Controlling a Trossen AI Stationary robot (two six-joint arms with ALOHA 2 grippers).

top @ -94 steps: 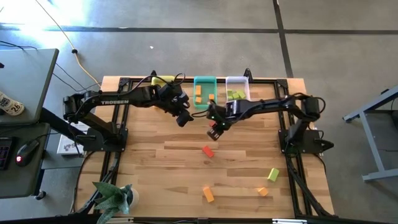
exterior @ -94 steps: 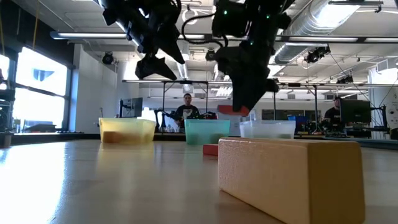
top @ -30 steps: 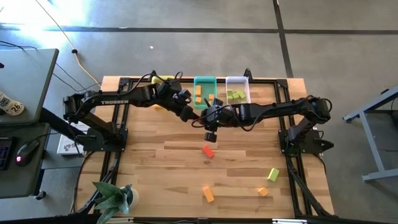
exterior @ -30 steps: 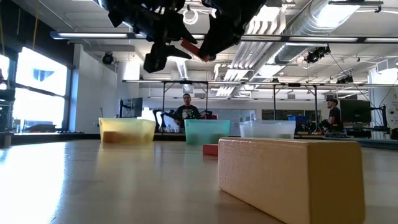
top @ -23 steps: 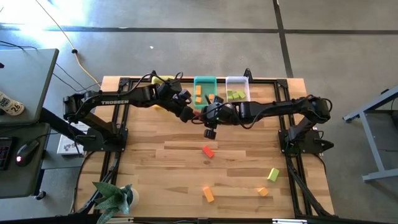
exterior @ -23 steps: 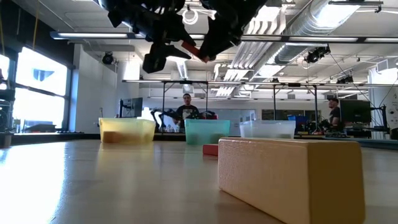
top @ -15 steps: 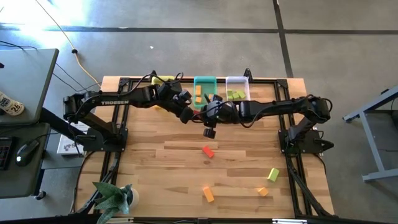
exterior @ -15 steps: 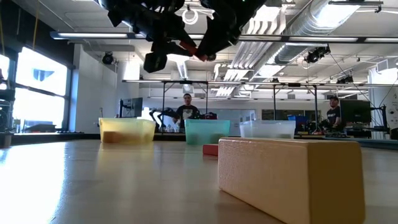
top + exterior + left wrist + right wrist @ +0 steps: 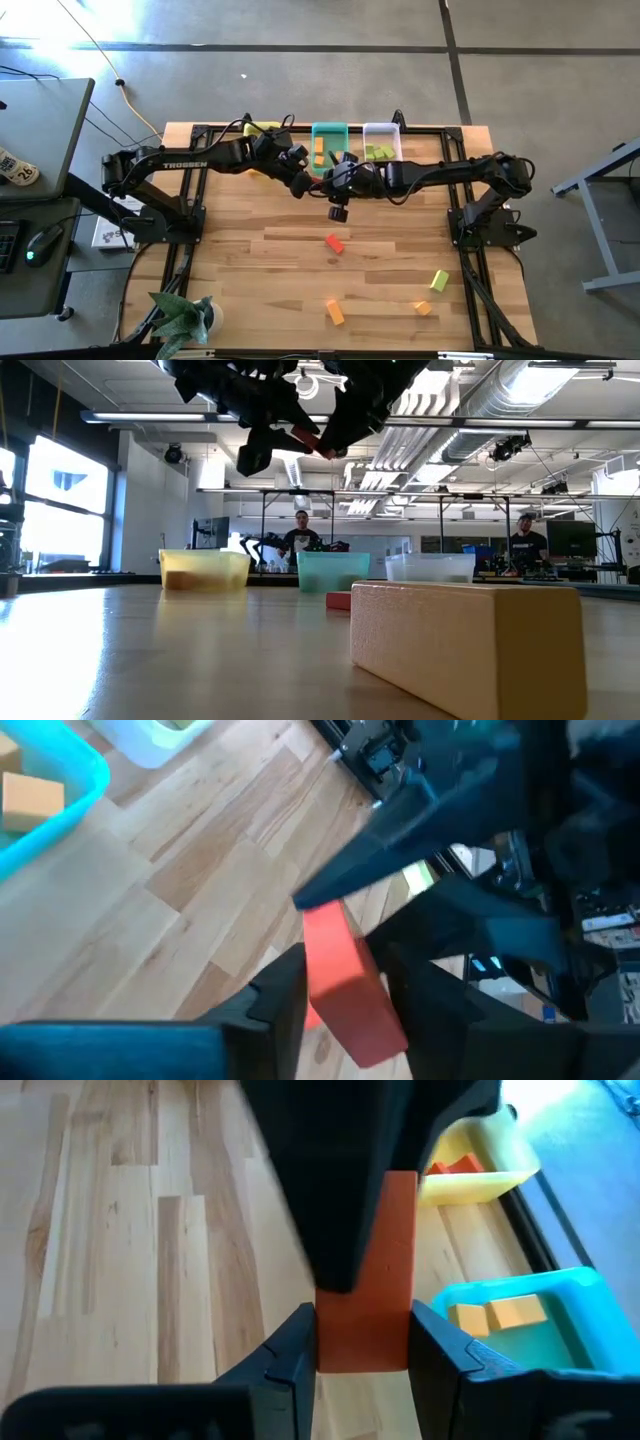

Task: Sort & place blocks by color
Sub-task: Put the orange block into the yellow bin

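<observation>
While only the right gripper [image 9: 362,1342] clamps the red rectangular block [image 9: 367,1280], the left gripper's fingers around it but not yet closed, its long axis runs between them, one end showing between the left gripper's fingers.

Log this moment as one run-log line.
phase: handover above wooden table | left claw: around red rectangular block | right claw: gripping same block | loose blocks: remain

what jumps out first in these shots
Two claws meet in mid-air just in front of the teal bin, both at one red block: the left claw around it, not yet closed, and the right claw closed on it. A second red block lies on the table below them, while the big orange block fills the low view's foreground.
</observation>
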